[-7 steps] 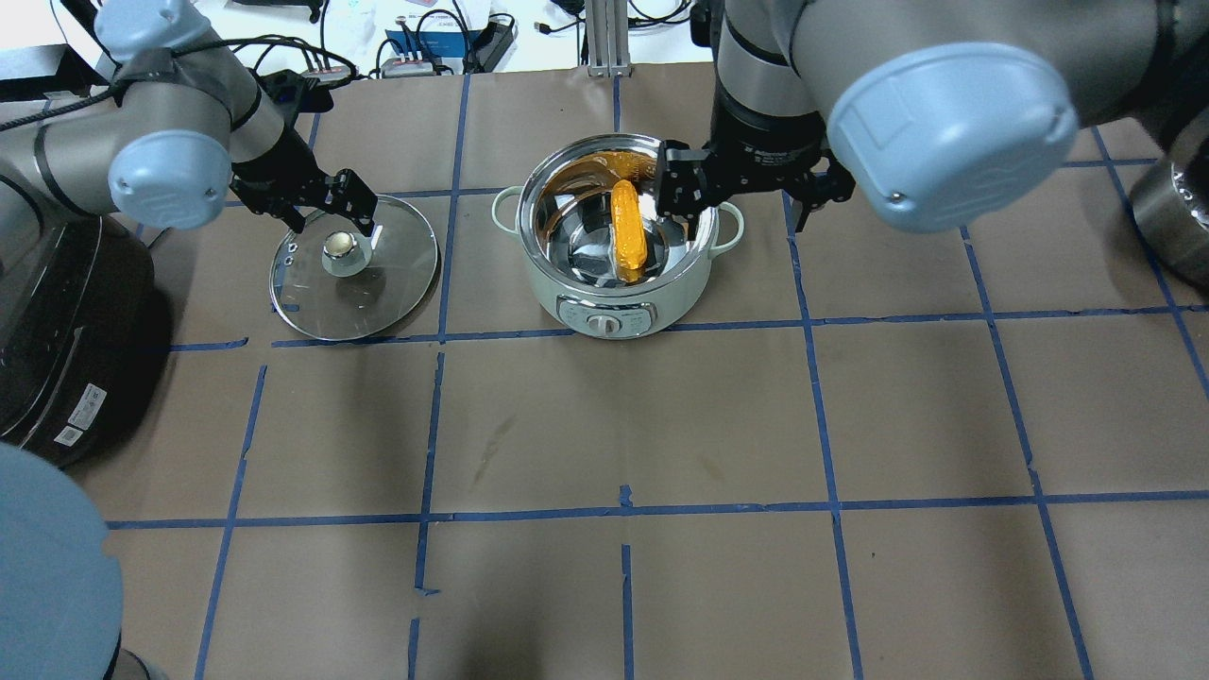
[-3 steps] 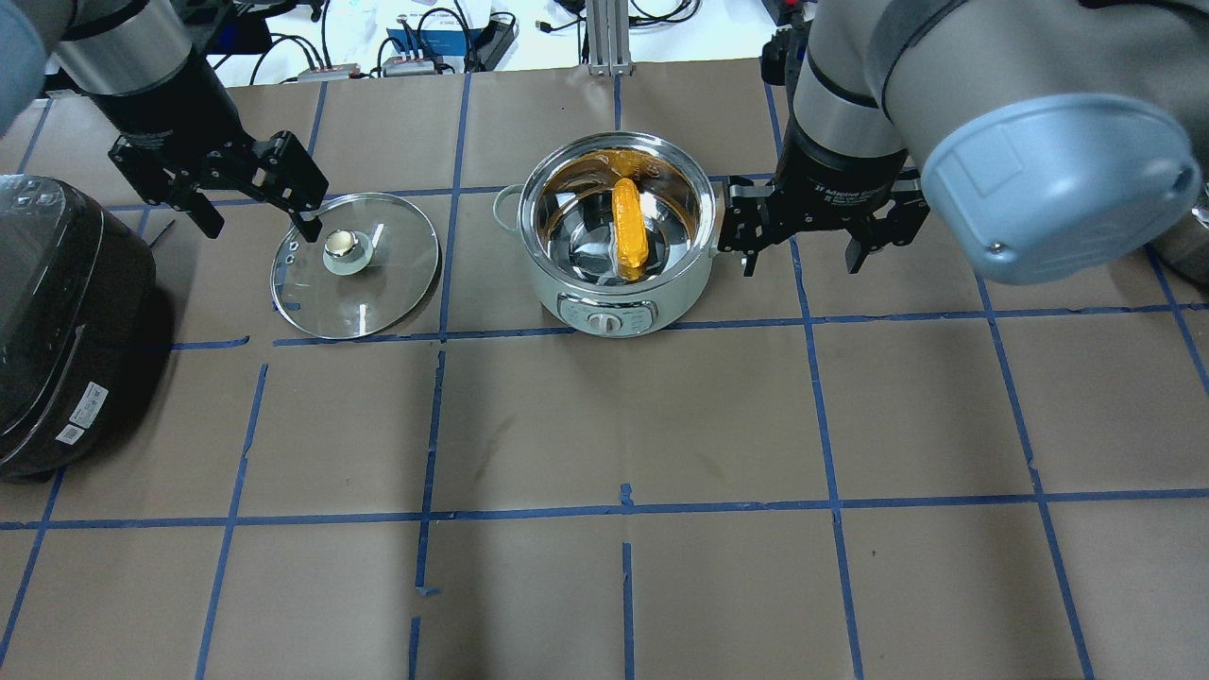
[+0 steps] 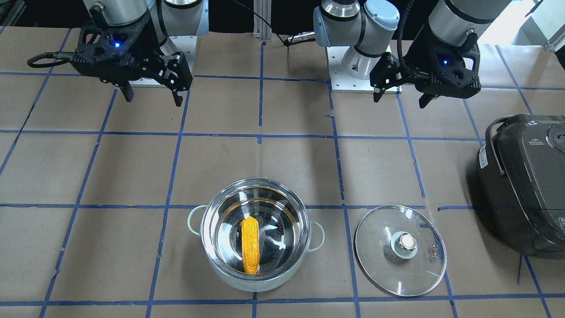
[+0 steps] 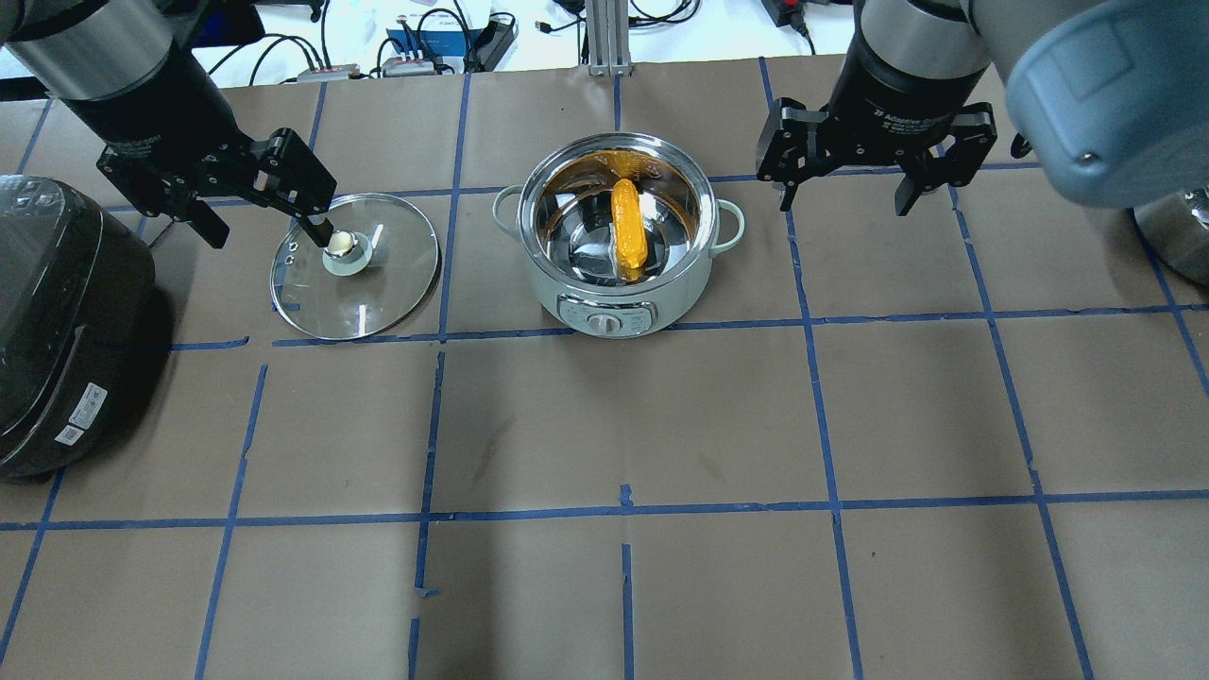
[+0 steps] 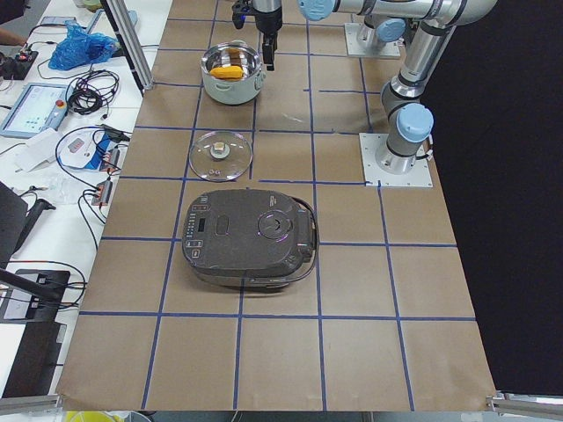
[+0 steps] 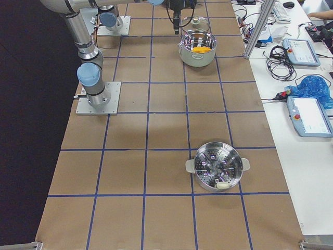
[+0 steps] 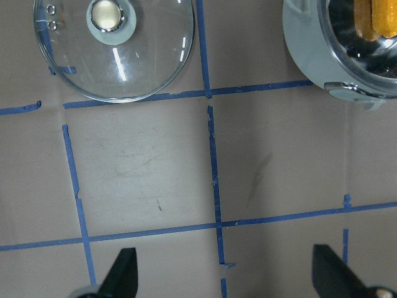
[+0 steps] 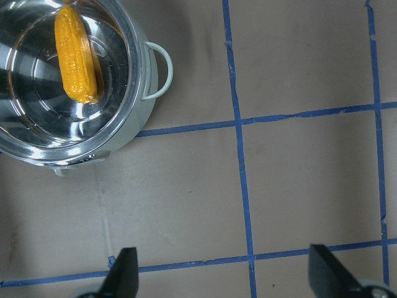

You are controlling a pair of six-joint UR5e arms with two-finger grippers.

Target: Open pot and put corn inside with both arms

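Corn lay in pot, center; lid off, on table at left. Left gripper and right gripper hung spread wide, empty, upper frame. Task looked done; next: park arms.

– What do the arms look like?
– Silver-grey tubular robot arms with pale blue round joint caps, on a white square base plate dotted with screws.
– And farther from that plate?
– A black two-finger left gripper and a matching right gripper, each with a small blue light and a black cable.
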